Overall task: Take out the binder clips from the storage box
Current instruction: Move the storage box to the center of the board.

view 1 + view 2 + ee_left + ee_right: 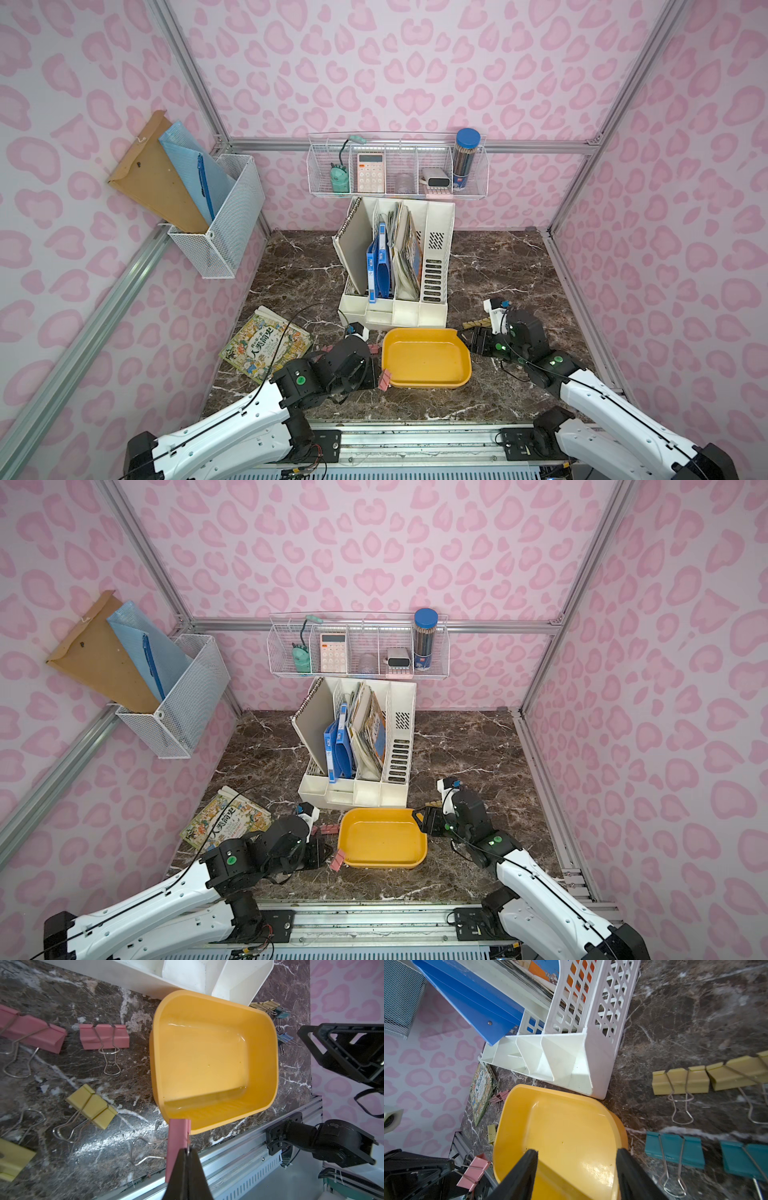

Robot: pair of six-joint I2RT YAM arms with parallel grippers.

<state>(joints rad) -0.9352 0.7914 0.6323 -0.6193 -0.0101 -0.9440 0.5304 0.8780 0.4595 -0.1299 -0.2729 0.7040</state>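
We are pinching a small pink wire-handled binder clip [177,1136] in the closed left tool [188,1152] at seven o'clock of the empty yellow-orange plastic storage box [262,1053], best releasing it low over bare tabletop [128,1084], while the right tool [578,1151] is gaping, empty, at two o'clock.

walls [415,62]: pink blotch print | floor [498,266]: dark marble | frame [266,144]: aluminium rails | back wall: wire shelf [395,194]

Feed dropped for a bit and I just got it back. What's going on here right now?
The left tool is shut on a pink binder clip, holding it beside a corner of the yellow storage box, which is empty. The right tool is open at the box's opposite end, holding nothing. Pink clips, yellow clips and teal clips lie on the marble tabletop either side.
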